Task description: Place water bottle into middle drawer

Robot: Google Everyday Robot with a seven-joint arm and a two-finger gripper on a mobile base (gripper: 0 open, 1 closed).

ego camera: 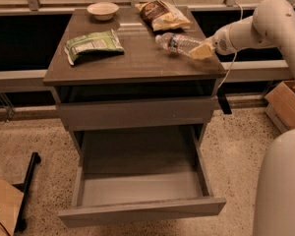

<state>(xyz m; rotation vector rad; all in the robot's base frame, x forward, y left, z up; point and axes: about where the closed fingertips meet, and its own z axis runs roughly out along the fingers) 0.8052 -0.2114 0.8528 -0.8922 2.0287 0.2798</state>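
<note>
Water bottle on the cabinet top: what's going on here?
The robot arm has its gripper at the base end of the water bottle, which lies on its side on the cabinet top, near the right edge. Below, the middle drawer is pulled out with nothing visible inside. The bottle is not yet in it.
</note>
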